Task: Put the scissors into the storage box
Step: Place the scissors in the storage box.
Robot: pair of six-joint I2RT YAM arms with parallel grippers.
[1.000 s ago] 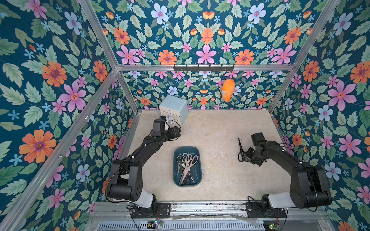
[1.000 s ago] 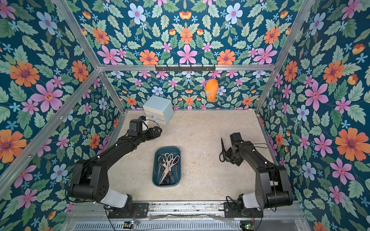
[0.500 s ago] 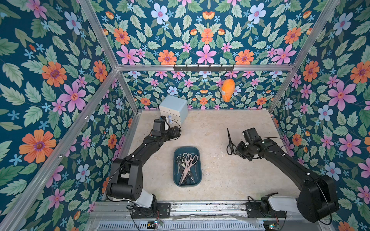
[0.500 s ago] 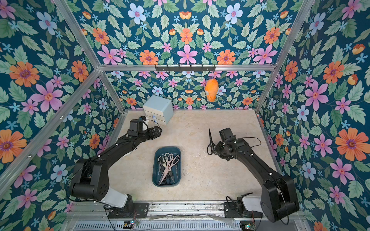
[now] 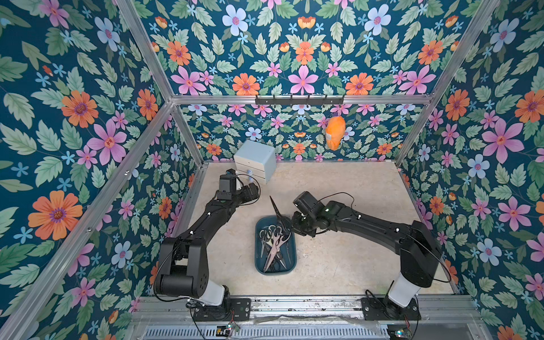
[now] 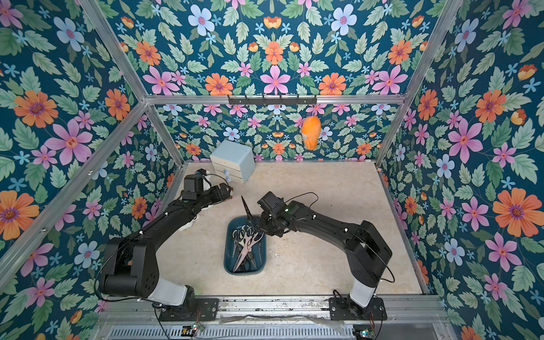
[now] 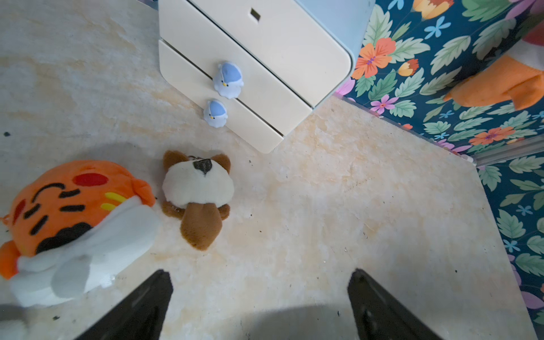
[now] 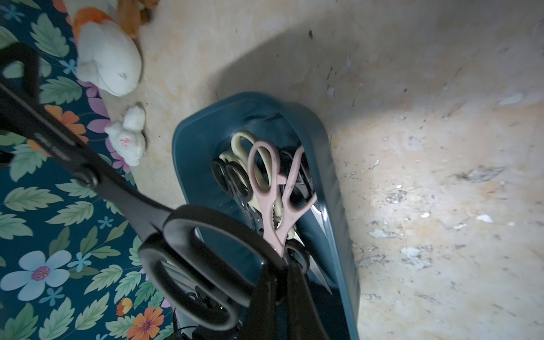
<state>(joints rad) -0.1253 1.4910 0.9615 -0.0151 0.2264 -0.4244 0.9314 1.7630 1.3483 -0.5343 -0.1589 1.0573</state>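
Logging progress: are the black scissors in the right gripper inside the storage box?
Out: right gripper holds black scissors by the handle above the storage box, blades beyond its rim.

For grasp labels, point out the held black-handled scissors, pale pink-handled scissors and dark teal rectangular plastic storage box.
black-handled scissors [image 8: 123, 194]: right wrist view, blades near handles.
pale pink-handled scissors [image 8: 276, 235]: right wrist view, handle neck.
dark teal rectangular plastic storage box [image 5: 275, 270]: a top view, near-end rim.
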